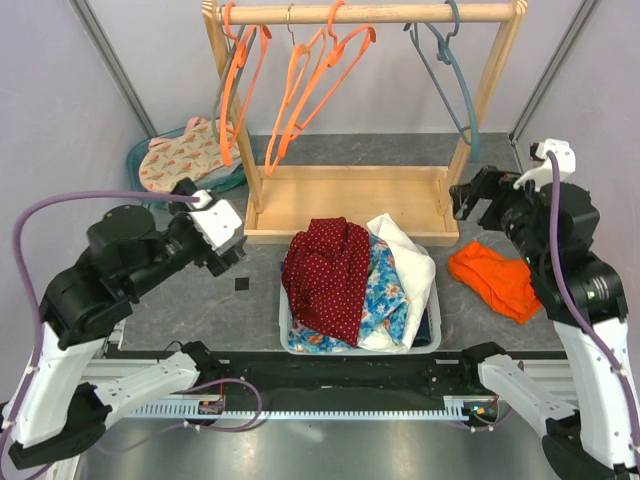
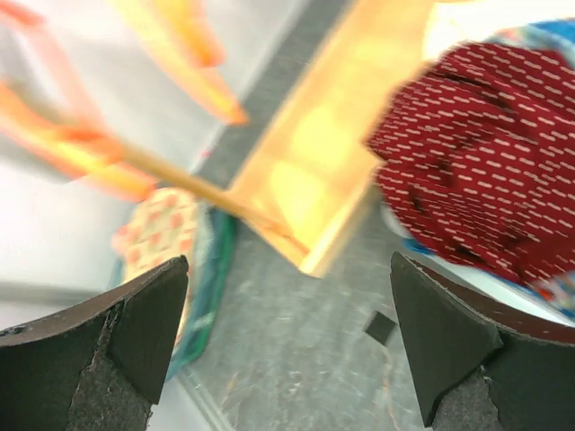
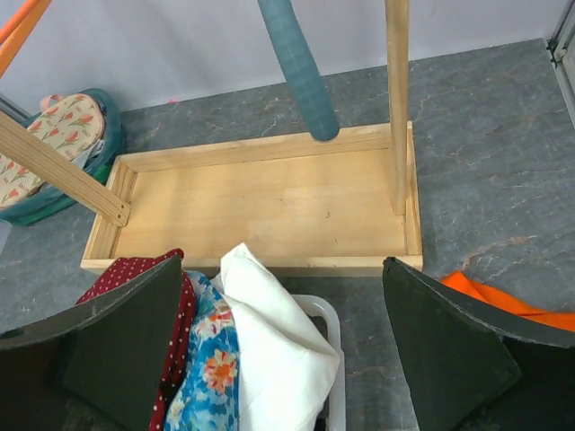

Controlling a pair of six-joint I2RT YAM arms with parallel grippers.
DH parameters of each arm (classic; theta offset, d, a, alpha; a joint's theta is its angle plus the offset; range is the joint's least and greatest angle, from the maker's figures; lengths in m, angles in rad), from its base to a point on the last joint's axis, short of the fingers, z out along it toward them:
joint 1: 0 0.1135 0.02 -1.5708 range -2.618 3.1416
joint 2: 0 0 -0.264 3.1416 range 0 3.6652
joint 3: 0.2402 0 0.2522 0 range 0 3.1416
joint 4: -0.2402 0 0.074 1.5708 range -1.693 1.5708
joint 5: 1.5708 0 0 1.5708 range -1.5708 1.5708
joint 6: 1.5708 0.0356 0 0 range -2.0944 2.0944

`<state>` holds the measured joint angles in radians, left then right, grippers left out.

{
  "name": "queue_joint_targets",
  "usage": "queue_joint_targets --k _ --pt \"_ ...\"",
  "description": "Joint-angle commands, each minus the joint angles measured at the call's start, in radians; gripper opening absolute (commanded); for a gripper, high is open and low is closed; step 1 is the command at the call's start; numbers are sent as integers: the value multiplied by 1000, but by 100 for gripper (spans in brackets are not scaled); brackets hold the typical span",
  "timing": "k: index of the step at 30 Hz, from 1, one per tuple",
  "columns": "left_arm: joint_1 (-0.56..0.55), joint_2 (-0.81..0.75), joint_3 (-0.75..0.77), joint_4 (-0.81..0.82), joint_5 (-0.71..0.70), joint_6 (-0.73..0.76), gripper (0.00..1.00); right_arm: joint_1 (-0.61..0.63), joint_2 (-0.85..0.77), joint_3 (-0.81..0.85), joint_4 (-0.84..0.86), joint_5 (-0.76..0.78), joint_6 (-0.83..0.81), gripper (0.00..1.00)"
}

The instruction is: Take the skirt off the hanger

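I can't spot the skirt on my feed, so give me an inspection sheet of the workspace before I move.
Surface: grey table, one small black square on it.
Job's things: no denim skirt seen in any view; orange hangers hang bare on the wooden rack.
Clutter: white basket heaped with a red dotted garment, a floral garment and a white cloth; orange cloth on the table beside it; patterned cloth in a teal tub, back left; grey-blue hanger on the rack.
Grippers: left gripper and right gripper open, nothing between the fingers.
Cables: left purple cable and right purple cable run along their arms, clear of the rack.
Surroundings: pale walls; nothing else seen.
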<state>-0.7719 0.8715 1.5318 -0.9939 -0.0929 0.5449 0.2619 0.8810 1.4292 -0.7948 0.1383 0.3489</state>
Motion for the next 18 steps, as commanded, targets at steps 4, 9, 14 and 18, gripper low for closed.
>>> queue_joint_targets --k 4,9,14,18 --pt "120 24 -27 138 -8 -68 99 25 -48 -49 9 34 -41 98" --pt "241 -35 -200 187 68 -175 99 39 -105 -105 37 9 -48 98" --pt "321 -98 -291 196 90 -203 99 68 -128 -182 57 3 -64 98" --pt "356 -100 -289 198 124 -218 99 80 -126 -210 71 26 -76 98"
